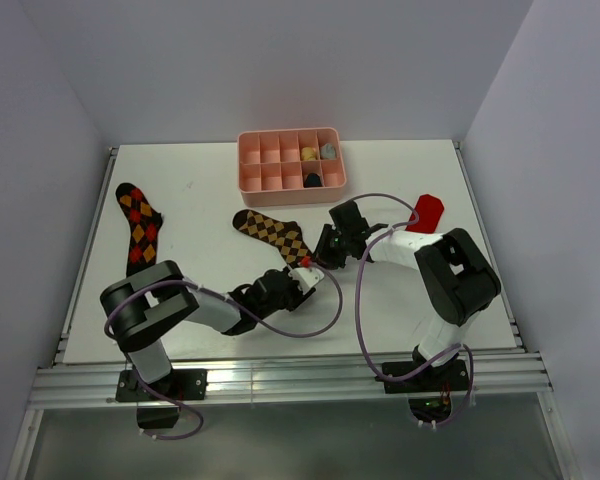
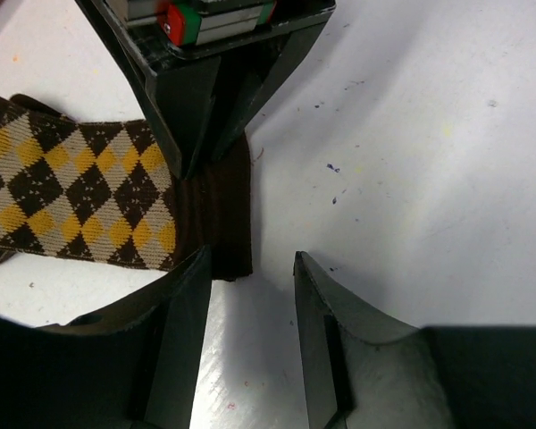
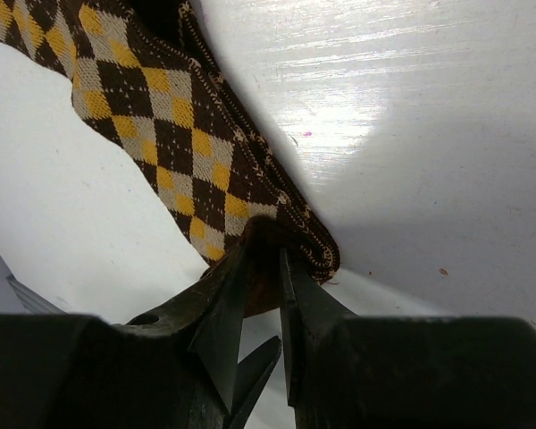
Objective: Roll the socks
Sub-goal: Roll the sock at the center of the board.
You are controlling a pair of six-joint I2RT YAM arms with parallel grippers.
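The black sock with tan argyle diamonds (image 1: 270,230) lies flat on the white table, its dark cuff (image 2: 221,219) toward the arms. My right gripper (image 3: 263,255) is part open at that cuff, not yet shut on it; it also shows from the left wrist as my right gripper (image 2: 213,165) coming down onto the fabric. My left gripper (image 2: 252,259) stands open just before the cuff's edge with nothing between its fingers; its left finger (image 2: 192,295) overlaps the cuff corner. The black sock with red-orange diamonds (image 1: 140,225) lies at the far left. The red sock (image 1: 426,210) lies just beyond the right arm.
A pink compartment tray (image 1: 260,160) with a few small items in its right cells stands at the back centre. Both grippers meet near the table's middle (image 1: 305,270), with purple cables looping beside them. White walls enclose the table on three sides.
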